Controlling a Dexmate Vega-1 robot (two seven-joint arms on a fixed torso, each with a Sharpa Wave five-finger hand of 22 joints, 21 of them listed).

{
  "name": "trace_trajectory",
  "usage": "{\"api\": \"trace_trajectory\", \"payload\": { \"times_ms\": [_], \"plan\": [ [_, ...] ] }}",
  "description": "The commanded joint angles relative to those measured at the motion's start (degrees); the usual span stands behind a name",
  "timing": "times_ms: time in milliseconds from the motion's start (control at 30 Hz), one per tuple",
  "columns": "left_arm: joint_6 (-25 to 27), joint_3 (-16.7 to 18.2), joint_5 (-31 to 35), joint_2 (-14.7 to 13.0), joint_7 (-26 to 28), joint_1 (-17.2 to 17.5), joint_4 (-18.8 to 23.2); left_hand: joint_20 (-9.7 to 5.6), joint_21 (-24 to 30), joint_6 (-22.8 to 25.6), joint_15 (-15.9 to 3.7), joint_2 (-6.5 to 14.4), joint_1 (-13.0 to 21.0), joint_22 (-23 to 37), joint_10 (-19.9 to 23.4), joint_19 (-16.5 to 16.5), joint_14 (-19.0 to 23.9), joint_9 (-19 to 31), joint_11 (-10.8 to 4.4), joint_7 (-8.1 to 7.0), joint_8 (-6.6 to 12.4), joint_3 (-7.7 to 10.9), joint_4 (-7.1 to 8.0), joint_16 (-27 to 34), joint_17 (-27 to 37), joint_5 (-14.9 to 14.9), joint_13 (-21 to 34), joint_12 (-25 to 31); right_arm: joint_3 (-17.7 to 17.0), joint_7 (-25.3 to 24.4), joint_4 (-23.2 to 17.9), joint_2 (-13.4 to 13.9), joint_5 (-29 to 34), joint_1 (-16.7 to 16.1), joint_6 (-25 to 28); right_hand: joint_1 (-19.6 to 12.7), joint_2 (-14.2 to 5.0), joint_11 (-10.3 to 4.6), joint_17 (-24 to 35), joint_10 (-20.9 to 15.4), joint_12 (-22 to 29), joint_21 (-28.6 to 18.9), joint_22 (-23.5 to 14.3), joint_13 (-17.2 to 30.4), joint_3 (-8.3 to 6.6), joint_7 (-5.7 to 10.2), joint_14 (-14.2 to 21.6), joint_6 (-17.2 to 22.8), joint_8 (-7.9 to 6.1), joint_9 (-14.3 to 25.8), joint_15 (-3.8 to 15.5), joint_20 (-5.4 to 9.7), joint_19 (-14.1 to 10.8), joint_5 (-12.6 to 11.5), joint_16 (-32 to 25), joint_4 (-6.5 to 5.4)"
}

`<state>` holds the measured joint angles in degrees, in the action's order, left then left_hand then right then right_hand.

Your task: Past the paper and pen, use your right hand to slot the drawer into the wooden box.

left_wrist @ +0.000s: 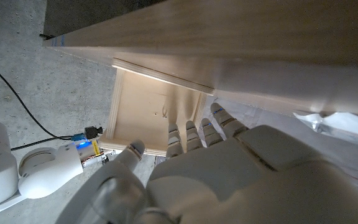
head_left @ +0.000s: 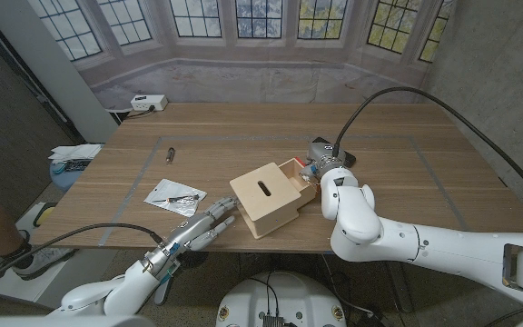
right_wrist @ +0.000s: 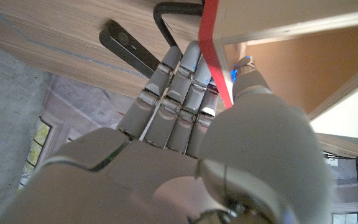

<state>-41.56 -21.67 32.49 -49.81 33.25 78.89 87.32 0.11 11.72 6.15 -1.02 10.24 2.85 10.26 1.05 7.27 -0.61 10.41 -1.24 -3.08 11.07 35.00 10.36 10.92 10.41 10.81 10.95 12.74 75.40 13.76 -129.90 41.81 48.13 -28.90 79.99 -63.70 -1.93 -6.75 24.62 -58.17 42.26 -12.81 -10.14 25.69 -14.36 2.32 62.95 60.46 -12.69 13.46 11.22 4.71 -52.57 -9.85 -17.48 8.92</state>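
We see the right hand (head_left: 320, 168) gripping the red-edged drawer (head_left: 300, 171), partly inside the wooden box (head_left: 266, 198) near the tabletop's (head_left: 398, 173) front edge. The left hand (head_left: 202, 225) is open, fingers beside the box.
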Motion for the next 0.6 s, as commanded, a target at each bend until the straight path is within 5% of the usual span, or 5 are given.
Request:
{"api": "trace_trajectory", "payload": {
  "times_ms": [33,600],
  "plan": [
    [-0.3,-0.8,0.8,0.7,0.3,-1.1,-0.5,0.35,0.2,0.7,-0.18,0.0,-0.5,0.1,0.7,0.4,0.5,0.0,0.0,-0.05,0.42,0.14,0.22,0.1,0.1,0.3,0.1,0.4,0.1,2.6,-0.7,-0.7,2.0,-0.2,0.0,-3.3,-4.09,0.1,0.2,-0.1,-0.2,0.1,-0.1,0.0,0.14,-0.25,0.1,0.1,-0.05,0.3,1.85,-0.21,-0.2,-0.4,0.0,-0.26],
    [-0.4,-1.6,-0.3,0.9,-0.9,-2.7,-1.6,0.31,0.2,1.1,-0.22,0.0,-0.8,0.1,1.0,0.5,0.7,0.0,-0.06,0.03,0.26,0.48,0.07,0.1,0.1,0.3,0.1,0.2,-1.0,8.1,-0.1,-1.5,2.2,1.2,0.0,-0.4,-4.24,1.62,-0.4,3.1,-2.4,0.6,-0.1,-1.0,1.13,-1.45,-2.8,-3.0,1.15,0.3,1.05,-1.28,1.0,-0.2,1.9,-1.55]
  ]
}}
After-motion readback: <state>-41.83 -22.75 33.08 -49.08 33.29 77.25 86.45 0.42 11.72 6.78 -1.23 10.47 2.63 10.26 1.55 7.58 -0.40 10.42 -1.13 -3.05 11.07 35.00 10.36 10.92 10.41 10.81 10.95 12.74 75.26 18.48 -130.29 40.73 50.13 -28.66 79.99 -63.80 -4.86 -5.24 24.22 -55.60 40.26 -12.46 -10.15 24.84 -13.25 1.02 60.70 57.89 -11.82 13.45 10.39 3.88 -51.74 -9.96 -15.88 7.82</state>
